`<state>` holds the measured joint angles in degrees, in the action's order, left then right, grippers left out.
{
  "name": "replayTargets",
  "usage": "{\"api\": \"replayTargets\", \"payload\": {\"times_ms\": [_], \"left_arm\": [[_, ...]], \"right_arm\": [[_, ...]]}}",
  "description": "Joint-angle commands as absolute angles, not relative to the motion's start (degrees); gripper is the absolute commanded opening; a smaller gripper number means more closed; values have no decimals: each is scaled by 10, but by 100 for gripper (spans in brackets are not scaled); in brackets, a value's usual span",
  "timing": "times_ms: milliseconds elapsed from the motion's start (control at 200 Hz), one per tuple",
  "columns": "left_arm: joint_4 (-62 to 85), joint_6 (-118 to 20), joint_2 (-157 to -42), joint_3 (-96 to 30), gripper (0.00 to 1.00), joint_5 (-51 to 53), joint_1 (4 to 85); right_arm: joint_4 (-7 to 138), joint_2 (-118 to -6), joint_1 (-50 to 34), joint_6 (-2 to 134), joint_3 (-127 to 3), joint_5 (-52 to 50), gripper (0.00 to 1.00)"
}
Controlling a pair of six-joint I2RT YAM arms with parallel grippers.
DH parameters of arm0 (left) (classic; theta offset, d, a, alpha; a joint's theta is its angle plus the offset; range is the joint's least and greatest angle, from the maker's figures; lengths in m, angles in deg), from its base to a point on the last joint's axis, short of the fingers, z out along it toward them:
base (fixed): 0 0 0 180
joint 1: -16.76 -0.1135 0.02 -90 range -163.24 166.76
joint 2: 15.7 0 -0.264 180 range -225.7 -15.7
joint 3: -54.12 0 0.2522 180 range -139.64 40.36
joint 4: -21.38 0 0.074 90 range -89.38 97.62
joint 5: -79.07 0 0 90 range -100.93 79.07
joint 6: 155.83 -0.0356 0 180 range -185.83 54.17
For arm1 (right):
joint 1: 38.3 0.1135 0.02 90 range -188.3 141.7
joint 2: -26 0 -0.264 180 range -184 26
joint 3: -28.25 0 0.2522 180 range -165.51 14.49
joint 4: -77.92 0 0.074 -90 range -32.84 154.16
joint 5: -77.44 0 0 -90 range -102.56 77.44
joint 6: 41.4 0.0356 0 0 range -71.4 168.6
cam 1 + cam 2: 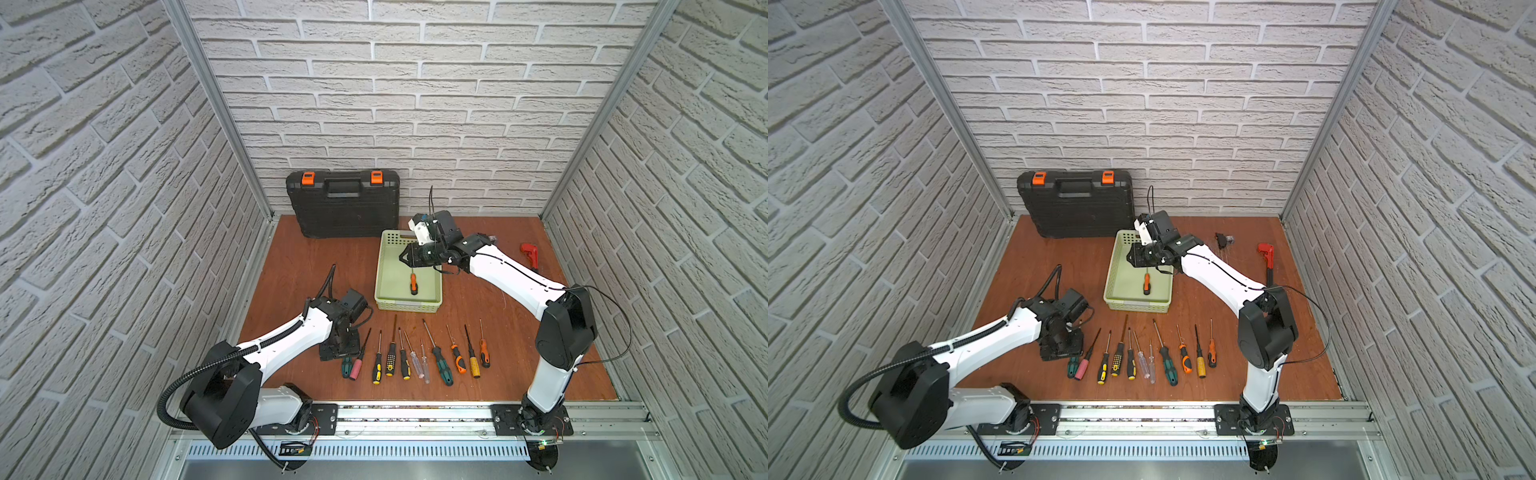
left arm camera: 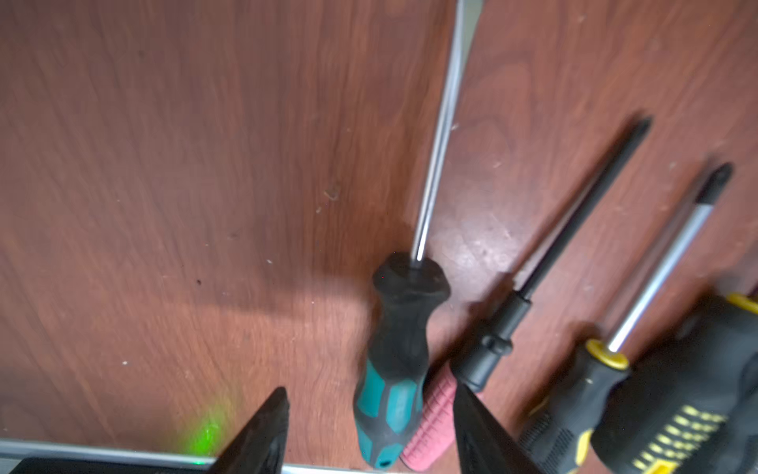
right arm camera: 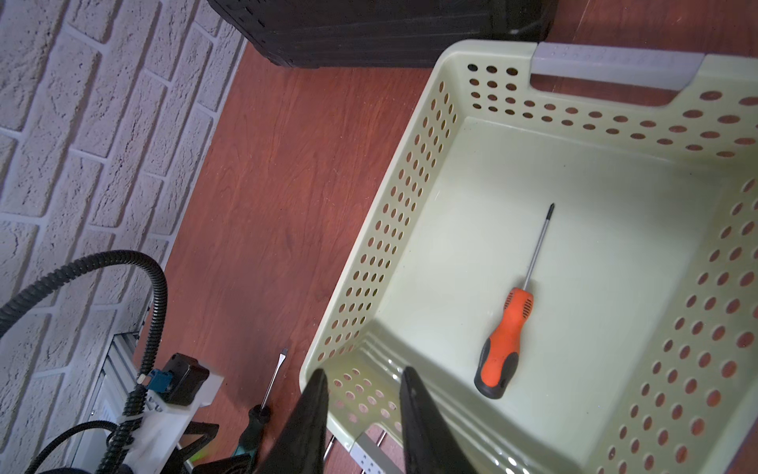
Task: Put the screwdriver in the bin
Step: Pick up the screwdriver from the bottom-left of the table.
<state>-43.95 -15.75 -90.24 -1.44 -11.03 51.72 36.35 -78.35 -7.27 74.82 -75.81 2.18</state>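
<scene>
Down at the lower left of both top views, the left gripper (image 1: 337, 351) points at the table (image 1: 311, 266), over the left end of a row (image 1: 441, 368) of screwdrivers. In its wrist view the fingers (image 2: 262, 431) stand apart at the bottom of the frame with the teal screwdriver (image 2: 389, 394) between them. A gap shows beside the handle on the frame's left. The finger on the frame's right overlaps a pink handle (image 2: 430, 427) that lies against the teal one, so nothing is clenched. At upper centre of a top view the black case (image 1: 343, 208) leans on the brick wall. Just right of centre sits the bin (image 1: 384, 266), and the orange screwdriver (image 1: 413, 284) lies flat on its floor, alone, handle toward the bottom of the frame. The right gripper (image 1: 403, 257) hangs over the bin's upper half, clear of that tool. In its wrist view the fingers (image 3: 307, 418) are parted at the bottom centre and hold nothing. The bin's wall (image 3: 393, 213) runs behind them, and the orange screwdriver (image 3: 502, 340) is to the right of centre. Far right in a top view, a red tool (image 1: 530, 253) lies on the table.
</scene>
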Motion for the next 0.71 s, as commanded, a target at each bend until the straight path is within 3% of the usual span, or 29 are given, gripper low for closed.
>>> {"api": "replayTargets", "payload": {"times_ms": [0,260,420,570,630,700], "left_arm": [[-399,-142,-919,0,61,-121,519],[-363,-134,-940,16,56,-116,520],[-343,-130,-956,27,44,-111,520],[-325,-127,-964,40,41,-112,520],[-318,-124,-966,46,34,-109,520],[-317,-119,-966,50,18,-108,520]], "right_arm": [[387,-756,-69,754,-742,30,31],[383,-764,-69,759,-745,36,30],[385,-760,-69,762,-745,38,30],[382,-756,-69,761,-743,36,29],[381,-754,-69,759,-741,36,29],[380,-752,-69,759,-741,35,29]]}}
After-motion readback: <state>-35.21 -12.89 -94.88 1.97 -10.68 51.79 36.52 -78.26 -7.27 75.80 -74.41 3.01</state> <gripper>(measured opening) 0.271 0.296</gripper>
